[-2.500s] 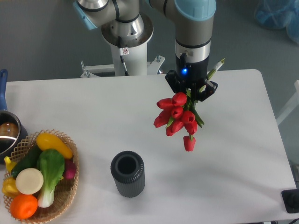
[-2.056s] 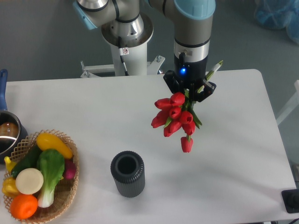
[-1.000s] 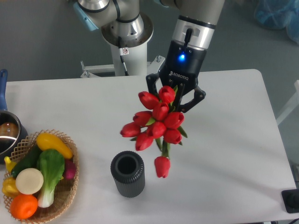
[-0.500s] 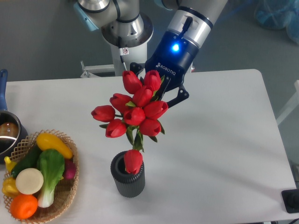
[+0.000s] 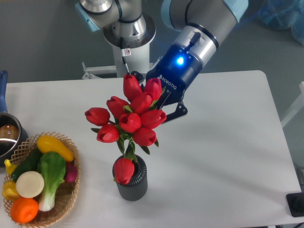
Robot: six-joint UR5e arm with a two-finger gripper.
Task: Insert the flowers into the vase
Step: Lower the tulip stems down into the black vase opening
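Observation:
The flowers (image 5: pixel 129 116) are a bunch of red tulips with green stems, held tilted above the table with the buds toward the camera. One low bud hangs right over the mouth of the vase (image 5: pixel 131 181), a dark grey ribbed cylinder near the front middle of the table. My gripper (image 5: pixel 159 97) sits up and to the right of the vase, shut on the flowers' stems. The buds hide most of the grip and part of the vase's mouth.
A woven basket (image 5: pixel 64 205) with toy vegetables and fruit stands at the front left. A steel pot (image 5: pixel 6 135) with a blue handle sits at the left edge. The robot's base (image 5: pixel 128 45) is behind the table.
The gripper has carried the flowers left and forward from the right rear of the table and tilted them. The lowest bud now hangs over the vase's mouth.

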